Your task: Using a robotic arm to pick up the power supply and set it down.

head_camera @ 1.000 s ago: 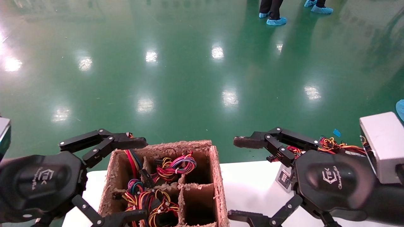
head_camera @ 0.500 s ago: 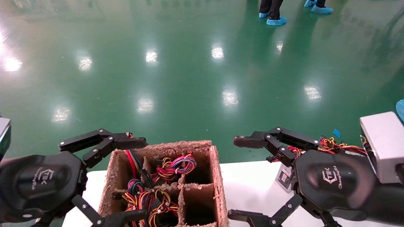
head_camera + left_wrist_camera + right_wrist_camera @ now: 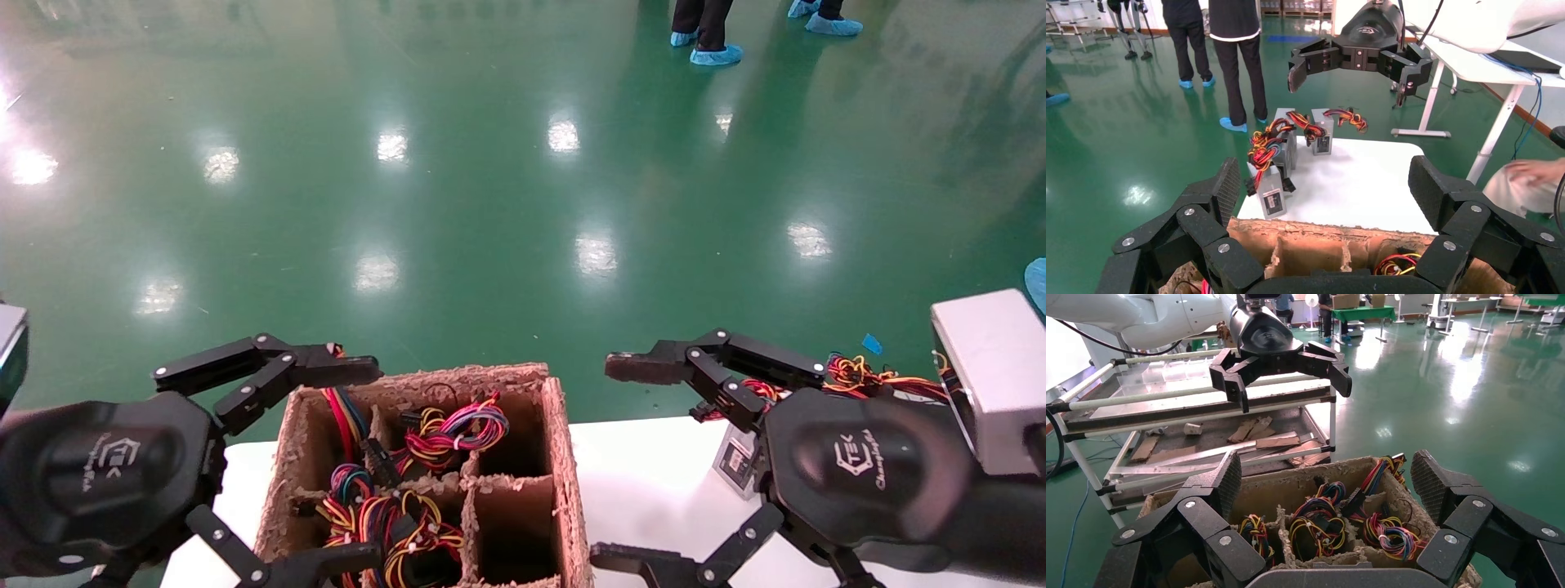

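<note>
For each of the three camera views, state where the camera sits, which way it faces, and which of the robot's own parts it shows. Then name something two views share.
Head view: on the robot's head, facing forward and down at the cardboard box; shows left gripper and right gripper, both open.
Left wrist view: on the left wrist, facing the power supplies on the white table; the right gripper beyond.
Right wrist view: on the right wrist, facing the box; the left gripper beyond.
Shared: all three show the box.

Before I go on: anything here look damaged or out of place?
The cardboard box has ragged, fraying rims and dividers, with tangled wire bundles spilling over compartment walls. Otherwise nothing stands out; left gripper and right gripper hover open.
</note>
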